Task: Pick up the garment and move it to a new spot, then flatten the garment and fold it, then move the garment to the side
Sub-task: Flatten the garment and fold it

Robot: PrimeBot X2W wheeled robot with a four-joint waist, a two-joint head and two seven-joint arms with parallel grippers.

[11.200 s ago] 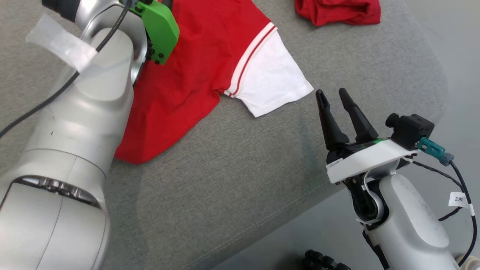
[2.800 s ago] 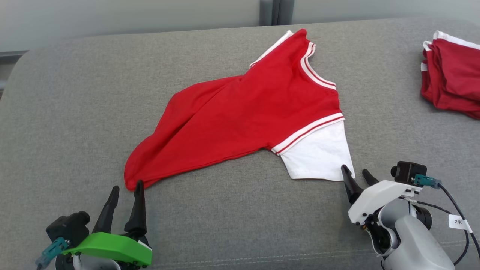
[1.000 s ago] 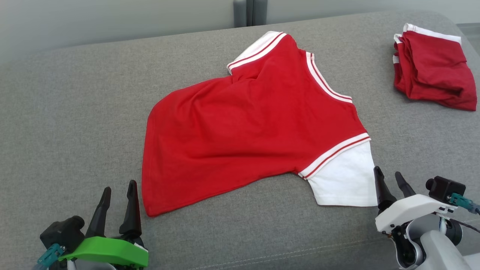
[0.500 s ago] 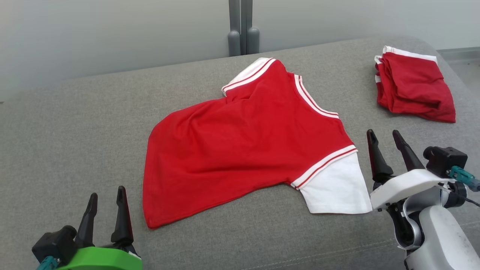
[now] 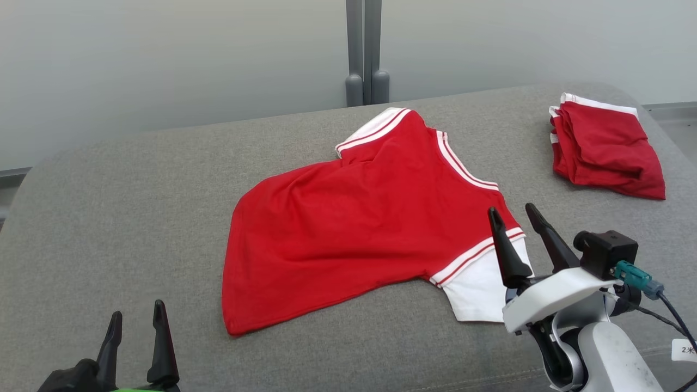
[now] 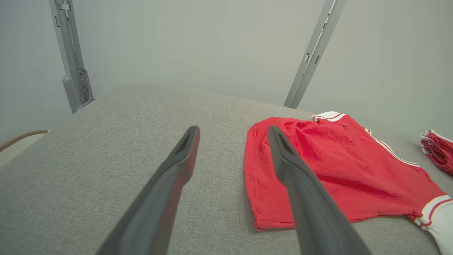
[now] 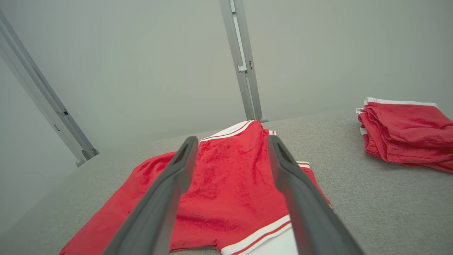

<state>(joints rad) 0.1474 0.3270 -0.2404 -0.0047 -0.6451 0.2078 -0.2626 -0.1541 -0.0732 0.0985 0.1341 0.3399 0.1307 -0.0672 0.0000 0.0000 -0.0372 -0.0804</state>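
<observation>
Now the red garment (image 5: 370, 218) is lying spread on the grey cushion (image 5: 136, 190), with the right gripper (image 5: 511, 208) hovering open-jawed above its white sleeve (image 5: 479, 283) and the left gripper (image 5: 137, 308) hanging open near its hem.

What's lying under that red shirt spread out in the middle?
The red shirt lies on the grey cushion, which shows all around it. Anything directly beneath the cloth is covered, so I cannot tell.
</observation>
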